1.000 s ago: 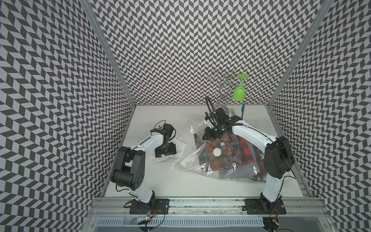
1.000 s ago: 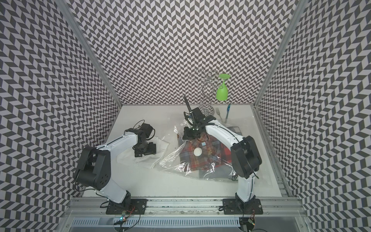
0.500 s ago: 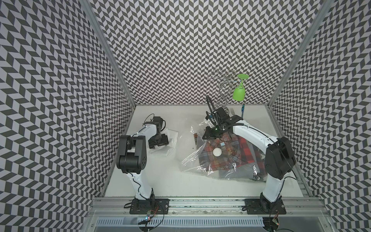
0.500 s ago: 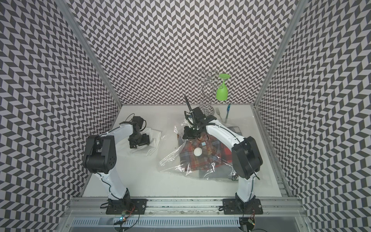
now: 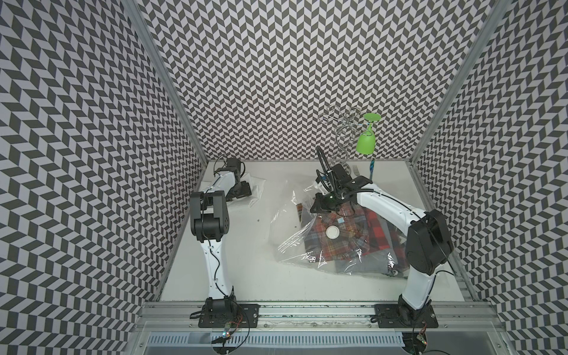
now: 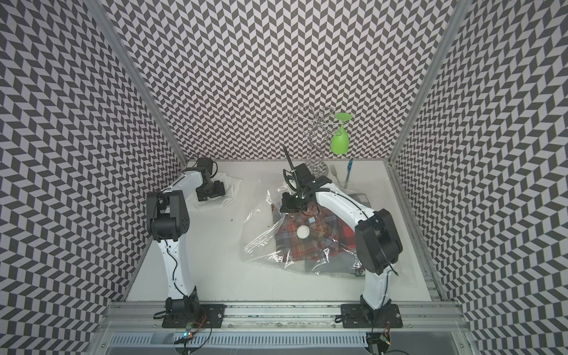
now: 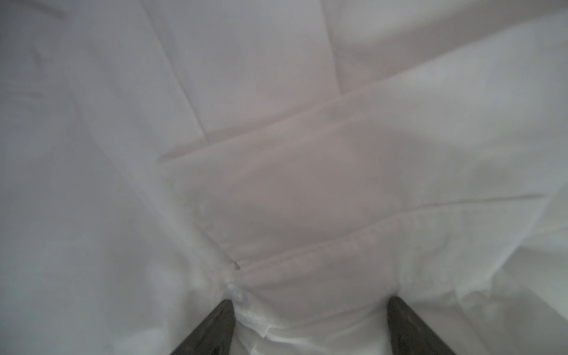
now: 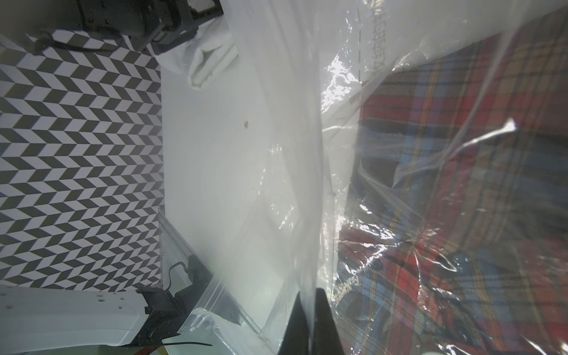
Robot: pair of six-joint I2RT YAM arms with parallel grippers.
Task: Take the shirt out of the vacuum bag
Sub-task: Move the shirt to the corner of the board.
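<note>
The left tool (image 5: pixel 241 193), its fingers (image 7: pixel 215 325) spread wide astride a bunched fold, pressed down on a white garment (image 5: pixel 257 188) in the far-left corner of the tabletop (image 5: pixel 252 276). The cloth filled the left wrist view.

Across the tabletop, the right tool (image 5: pixel 319 207) was pressed together on a sheet of clear plastic at the far edge of the vacuum bag (image 5: pixel 290 215). In the right wrist view the film ran straight in between its dark fingers (image 8: pixel 295 325).

The crinkled bag lay right of centre, partly under the right arm and well apart from the white garment. Its round white valve (image 5: pixel 333 231) faced up. Plaid shirts (image 5: pixel 349 242) in red, blue and yellow lay inside the bag, seen through the plastic.

Against the far wall stood a wire rack (image 5: pixel 343 135) with a green glass (image 5: pixel 365 144) hanging upside down. A fork (image 5: pixel 356 170) and a blue-handled utensil (image 5: pixel 372 167) lay just beside its base.
</note>
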